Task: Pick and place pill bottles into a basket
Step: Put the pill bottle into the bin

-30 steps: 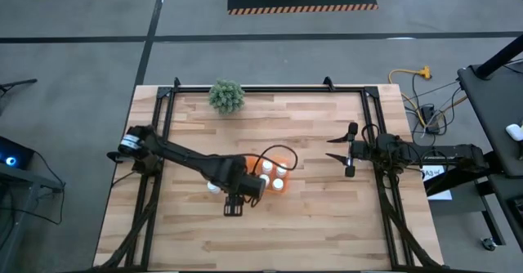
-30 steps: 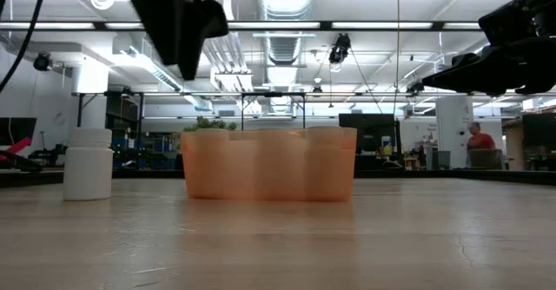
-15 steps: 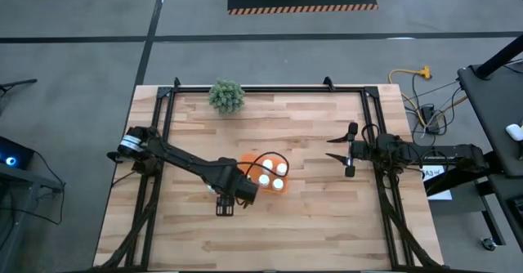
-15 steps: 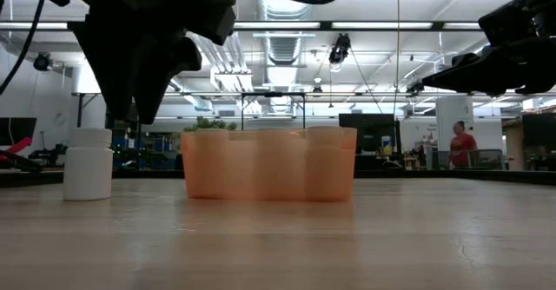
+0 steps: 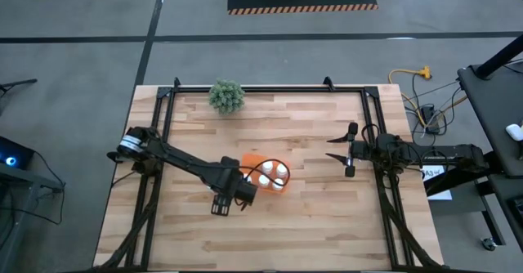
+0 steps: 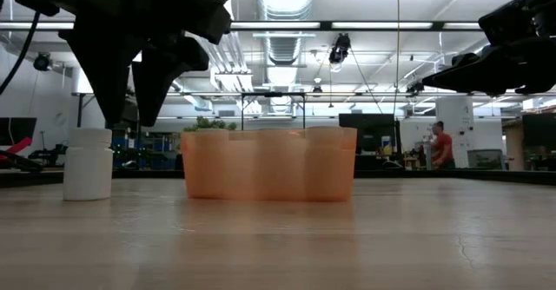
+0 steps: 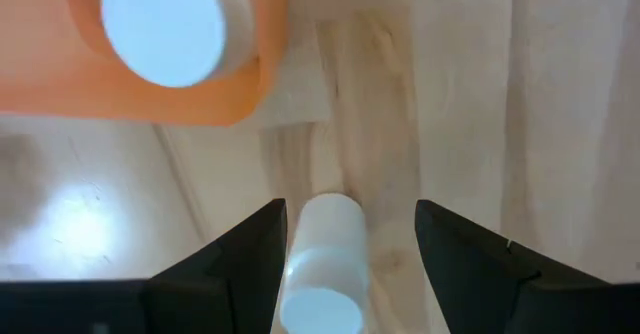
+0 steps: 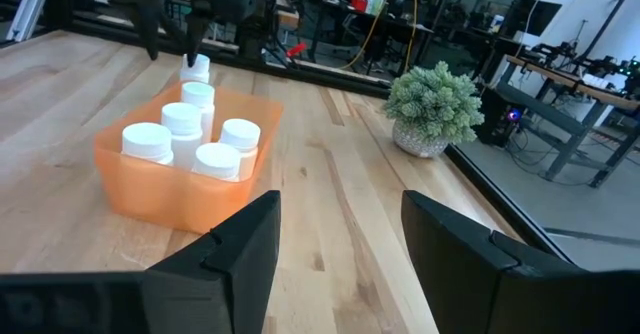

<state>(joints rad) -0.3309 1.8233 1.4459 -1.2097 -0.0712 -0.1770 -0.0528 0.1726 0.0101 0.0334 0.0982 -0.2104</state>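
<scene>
One white pill bottle (image 6: 88, 164) stands upright on its base on the table, left of the orange basket (image 6: 269, 164). My left gripper (image 6: 129, 116) hangs open over it, pointing down. In the left wrist view the bottle (image 7: 325, 264) shows between the two fingers of that gripper (image 7: 350, 214), nearer one finger and untouched. In the high view my left gripper (image 5: 219, 198) hides this bottle. The basket (image 5: 252, 160) holds several white-capped bottles (image 8: 183, 119). My right gripper (image 5: 347, 152) waits open at the table's right side, well above the wood.
A small green plant (image 5: 226, 96) in a pot stands near the far edge, left of centre. A black frame (image 5: 261, 88) runs around the tabletop. Bare wood lies between the basket and my right gripper and along the near edge. A person (image 6: 443, 144) moves far off in the room.
My left gripper has gone from the basket's near side toward the table's left edge and sunk, turning a little, until its open fingers stand over the loose bottle. The bottle and the basket have stayed in place.
</scene>
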